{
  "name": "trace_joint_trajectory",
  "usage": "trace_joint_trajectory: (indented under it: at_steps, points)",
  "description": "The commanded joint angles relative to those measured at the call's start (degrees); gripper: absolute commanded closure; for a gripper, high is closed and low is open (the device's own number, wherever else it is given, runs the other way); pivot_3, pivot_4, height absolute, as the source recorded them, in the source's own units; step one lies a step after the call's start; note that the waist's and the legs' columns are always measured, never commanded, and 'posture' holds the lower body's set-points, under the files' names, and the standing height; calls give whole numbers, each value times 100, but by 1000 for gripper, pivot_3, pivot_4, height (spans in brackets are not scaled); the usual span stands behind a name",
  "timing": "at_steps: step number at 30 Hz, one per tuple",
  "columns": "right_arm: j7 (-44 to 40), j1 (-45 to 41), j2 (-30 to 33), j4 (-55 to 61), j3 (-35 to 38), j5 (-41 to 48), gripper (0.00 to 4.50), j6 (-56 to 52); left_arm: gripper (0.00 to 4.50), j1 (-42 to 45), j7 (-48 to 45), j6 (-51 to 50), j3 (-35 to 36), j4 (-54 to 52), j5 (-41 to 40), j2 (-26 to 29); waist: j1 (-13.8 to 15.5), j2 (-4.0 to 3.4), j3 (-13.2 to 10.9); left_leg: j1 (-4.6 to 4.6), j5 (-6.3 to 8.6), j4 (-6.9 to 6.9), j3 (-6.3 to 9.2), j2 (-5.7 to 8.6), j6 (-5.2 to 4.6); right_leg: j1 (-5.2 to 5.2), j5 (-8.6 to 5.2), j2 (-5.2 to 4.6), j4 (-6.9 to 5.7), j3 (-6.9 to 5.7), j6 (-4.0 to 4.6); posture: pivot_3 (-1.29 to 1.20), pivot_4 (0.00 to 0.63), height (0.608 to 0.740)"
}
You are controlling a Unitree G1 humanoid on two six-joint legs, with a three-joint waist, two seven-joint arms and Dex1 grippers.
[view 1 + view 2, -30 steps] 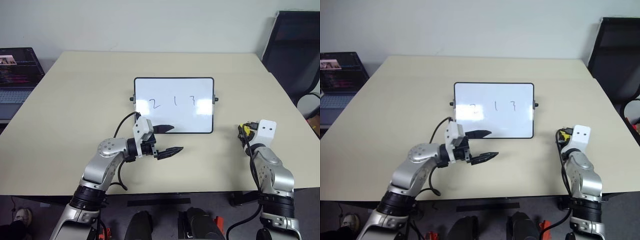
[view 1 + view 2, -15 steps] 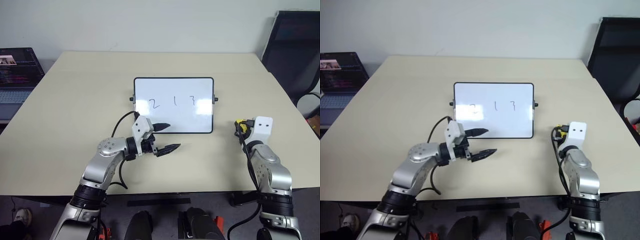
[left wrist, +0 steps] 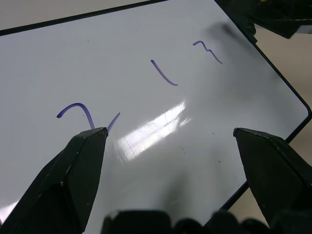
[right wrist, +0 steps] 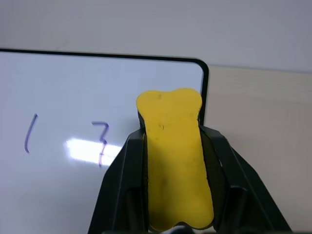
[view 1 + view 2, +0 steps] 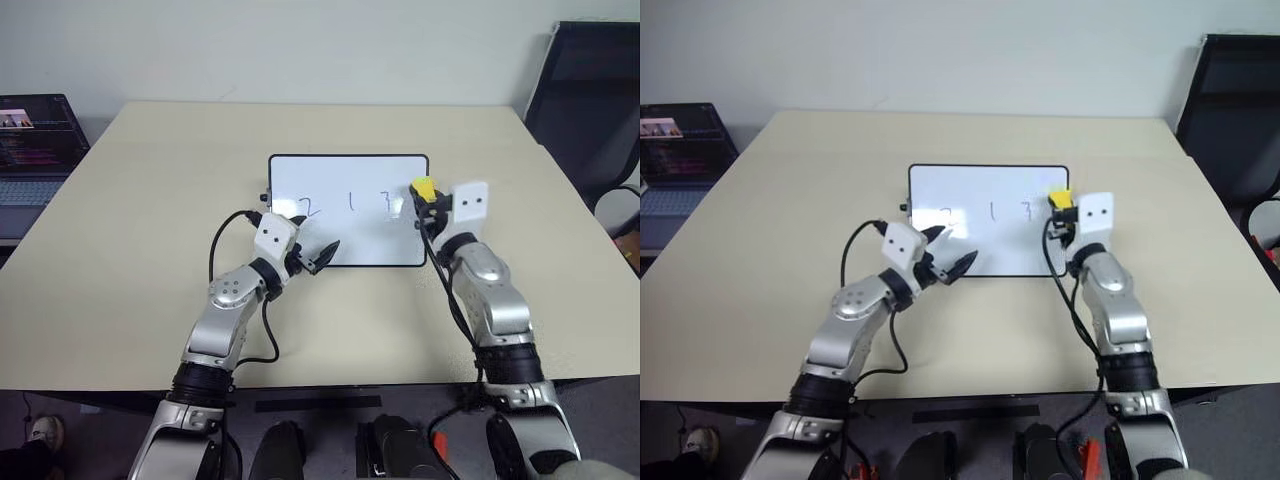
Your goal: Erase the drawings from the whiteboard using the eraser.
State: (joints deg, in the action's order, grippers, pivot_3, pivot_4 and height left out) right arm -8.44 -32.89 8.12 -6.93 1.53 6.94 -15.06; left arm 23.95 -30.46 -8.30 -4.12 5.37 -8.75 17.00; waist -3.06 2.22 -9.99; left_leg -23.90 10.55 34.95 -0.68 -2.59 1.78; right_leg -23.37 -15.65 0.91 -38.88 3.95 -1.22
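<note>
Board: we see the whiteboard (image 5: 348, 210) standing in the middle of the table (image 5: 130, 220), black-framed, with a small knob on each short side.
Marks: the drawings (image 5: 349, 203), a 2, a 1 and a 3 in a row, sit across the board's middle, all unwiped; from the head they read dark.
Left wrist view: here we see the strokes (image 3: 161, 73) as thin purple lines on glossy white, with a bright glare streak below them, which the head views give as a pale patch.
Right wrist view: this one brings the 1 and 3 close, beside the board's rounded top corner and the bare table past it.
Eraser: the eraser (image 4: 174, 156) is a yellow block with a notched, bone-like end; we see black under it.
Right gripper: our right gripper (image 5: 428, 204) is clamped on the eraser, fingers tight on both sides, over the board's right edge near the 3.
Left gripper: our left gripper (image 5: 315, 253) is spread wide and holds nothing, at the board's bottom edge below the 2.
Surroundings: a laptop (image 5: 35, 150) stands at the far left, a black chair (image 5: 590, 110) at the far right.
</note>
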Motion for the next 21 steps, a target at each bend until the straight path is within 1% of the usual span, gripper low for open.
trace_joint_trajectory:
  at_steps: [1,6,10,15,21]
  points:
    - [-23,-365,-134,-307,-85,-85,3399,390,0,172,39,79,61,-153,0,-39,0,0,0,0,0,0,1,0,0,0,0,0,0,-1,0,0,150,740]
    - [-17,-735,-310,-887,-143,-190,3399,674,0,209,40,62,46,-189,9,-59,0,0,0,-2,0,-1,-1,0,0,0,0,-1,2,0,0,0,150,740]
    - [156,-850,-301,-1273,-189,-376,3399,524,0,240,45,41,31,-227,17,-69,-1,0,0,-2,0,0,0,0,0,-1,1,-1,1,0,1,0,150,740]
    - [315,-715,-214,-1340,-293,-632,3399,30,0,285,48,-35,60,-324,-2,-37,0,2,2,0,0,0,0,-1,0,0,1,-2,-1,0,1,0,150,740]
    - [270,-110,-184,-781,-496,-823,3399,-441,0,347,81,-85,101,-376,-3,-11,-3,9,8,8,-1,4,3,-1,0,9,2,-2,-6,-1,-1,0,150,740]
